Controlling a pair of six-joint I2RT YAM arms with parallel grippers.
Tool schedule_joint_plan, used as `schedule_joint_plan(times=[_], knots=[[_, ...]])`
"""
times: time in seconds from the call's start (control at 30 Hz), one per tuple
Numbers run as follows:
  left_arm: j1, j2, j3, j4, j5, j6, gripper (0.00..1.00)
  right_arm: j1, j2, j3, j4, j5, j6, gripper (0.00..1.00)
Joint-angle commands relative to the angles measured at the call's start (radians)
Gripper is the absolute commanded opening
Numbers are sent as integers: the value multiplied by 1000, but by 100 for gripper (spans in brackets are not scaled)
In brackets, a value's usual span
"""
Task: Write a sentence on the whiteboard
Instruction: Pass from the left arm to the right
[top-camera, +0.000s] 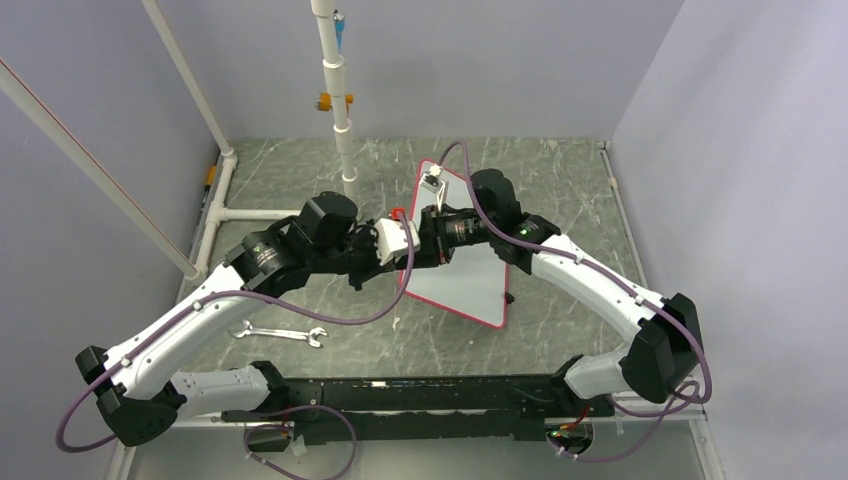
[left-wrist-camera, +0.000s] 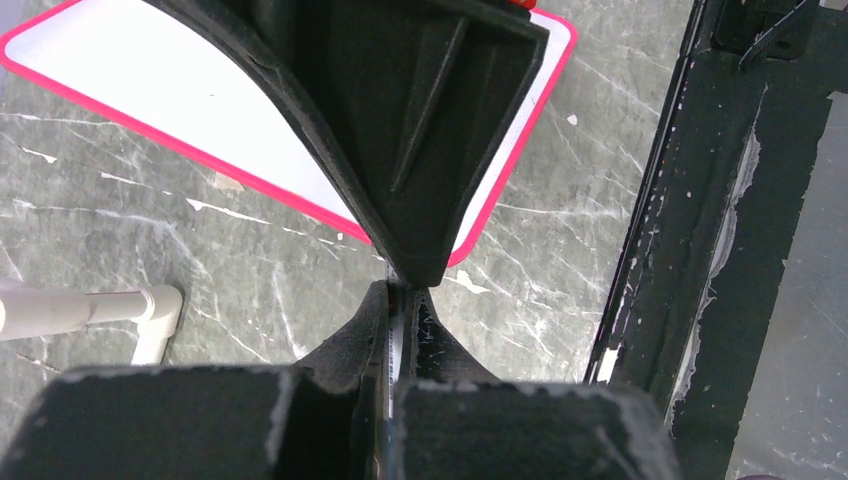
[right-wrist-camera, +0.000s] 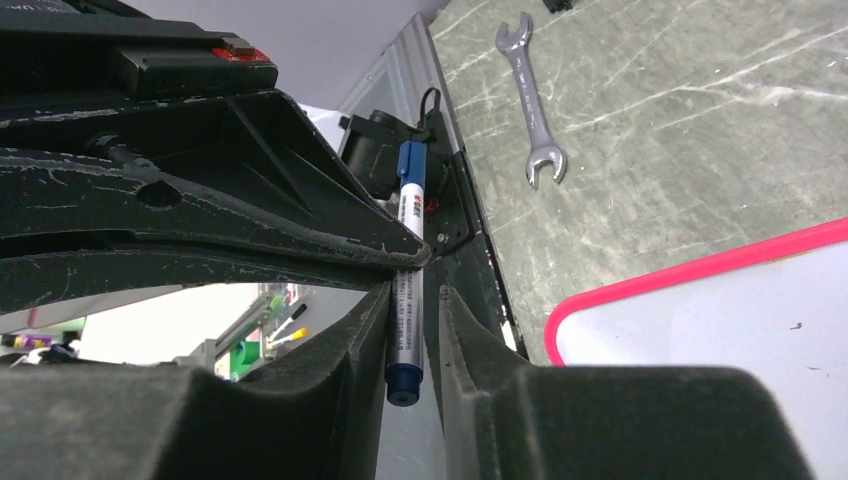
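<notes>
As both arms meet over the left edge of the whiteboard (top-camera: 470, 290), I read this as the marker hand-off that comes before any writing. The left gripper (left-wrist-camera: 400, 300) is pinched fully closed on the marker (right-wrist-camera: 407, 270), which still has its blue cap on. The right gripper (right-wrist-camera: 412, 300) has its jaws narrowly apart on either side of the barrel's lower end. A sliver of gap shows on one side, so it has no hold yet.

The whiteboard lies flat on the table (top-camera: 560, 200), right of centre beneath the right arm. Its red-rimmed face is blank wherever I can see it, with no sentence started. A wrench (top-camera: 280, 333) lies well apart, near the left arm.

Next, I judge, the right jaws must clamp squarely on the barrel before the left lets go. The cap has to come off before the tip goes to the board.
</notes>
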Motion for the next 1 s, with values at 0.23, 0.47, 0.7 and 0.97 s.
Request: schedule_joint_plan(times=[0.23,0.47,0.7,0.97], knots=[[-8,-25,22,36,17,27,2,-1,6,31,14,-5,-19,0],[-8,-119,-36,116,-56,-39,63,-12,-41,42,-43,84,-66,0],[38,-283,-109,204,-70,-76,88,-116,-168,-1,30,83,-12,0],[240,-316,-148,364,238,-160,87,-214,-290,-88,226,-50,127,0]])
